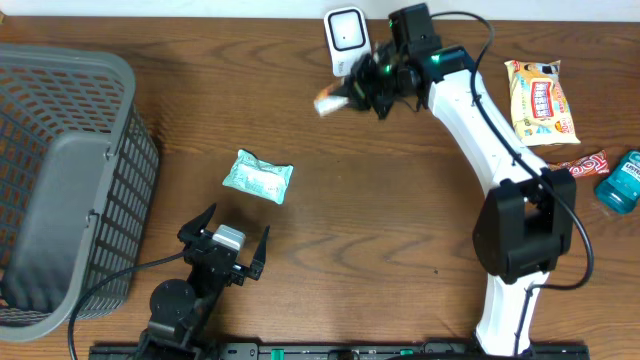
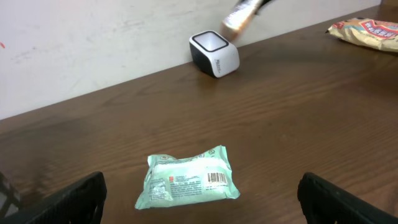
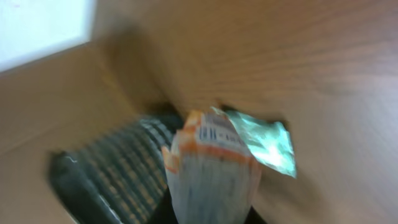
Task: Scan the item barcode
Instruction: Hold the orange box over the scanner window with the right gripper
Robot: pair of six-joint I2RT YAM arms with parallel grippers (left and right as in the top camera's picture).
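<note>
Brown wood makes the surface (image 1: 380, 200), and near its far edge stands a white scanner (image 1: 346, 38) with a dark window. The right gripper (image 1: 352, 95) is pressed together on an orange and white packet (image 1: 328, 100) and holds it in the air just beside the scanner, on the side nearer to the robot. In the right wrist view this packet (image 3: 211, 168) fills the foreground, blurred, with a barcode printed near its upper end. In the left wrist view it appears only as a blurred streak (image 2: 239, 18) above the scanner (image 2: 214, 53).

The left gripper (image 1: 238, 225) is raised above the near side of the surface with its fingers (image 2: 68, 202) spread wide and nothing between them. In front of it lies a mint green packet (image 1: 258, 177), flat on the wood, its barcode side up (the label is clear in the left wrist view (image 2: 189, 180)).

At the left stands a grey plastic basket (image 1: 130, 170). At the right lie a yellow snack bag (image 1: 540, 100), a red wrapper (image 1: 585, 163) and a teal bottle (image 1: 620, 180), well apart from the scanner.
</note>
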